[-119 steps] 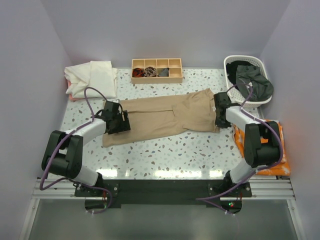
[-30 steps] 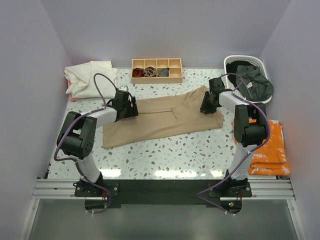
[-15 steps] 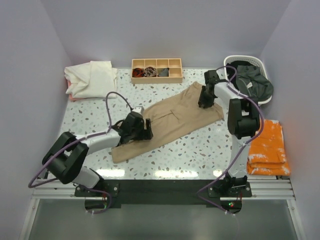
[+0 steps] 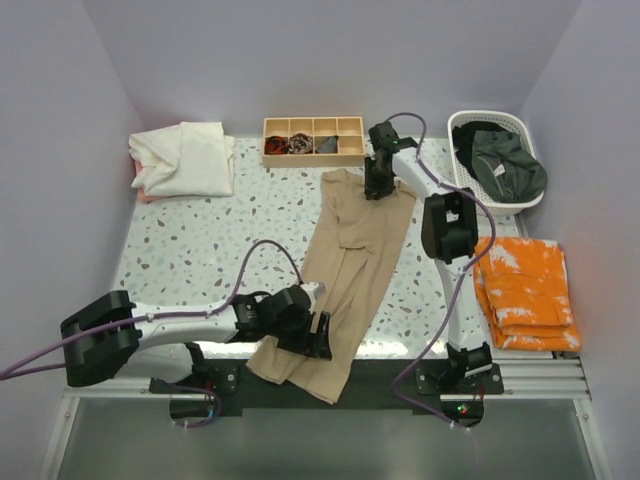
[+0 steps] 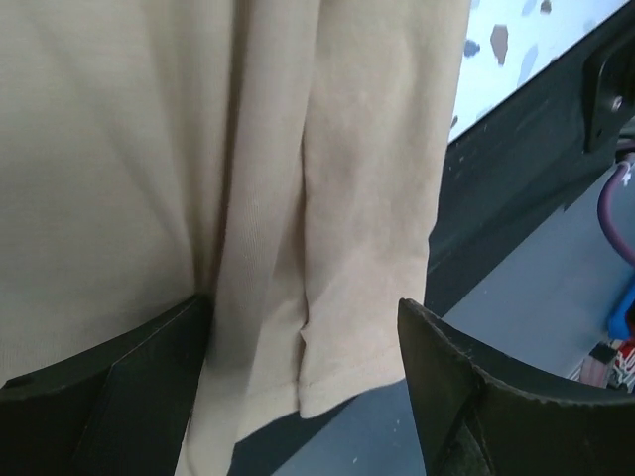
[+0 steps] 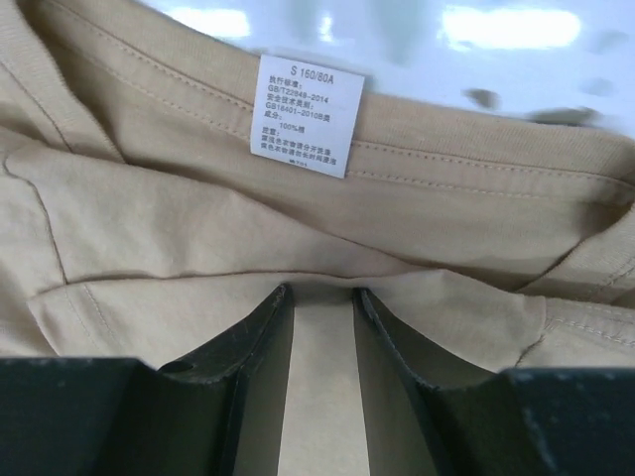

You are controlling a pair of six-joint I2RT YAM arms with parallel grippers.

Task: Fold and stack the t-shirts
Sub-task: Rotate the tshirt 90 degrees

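Looking down from the top camera, the tan shirt is pulled out into one long, narrow strip on the table. It runs from right beside the wooden tray at the back down to the near edge, where its bottom end flops over onto the black rail.

The right gripper sits on the far end, at the neck. Its wrist cam shows the two fingers fairly close together with a ridge of tan cloth lying between them, just below the neckline and the white size label. So yeah, it's at the shirt but not clamped on it.

The left gripper is at the near end, hem side. Its fingers are spread wide with folds of the shirt hanging between them. One touches the cloth and the other seems to have a bit of a gap, so it looks open rather than clamped.

Other stuff: a cream shirt is bunched in the back left corner, and a dark shirt sits in the white basket back right. A folded orange cloth lies on the right, well apart from the tan one.
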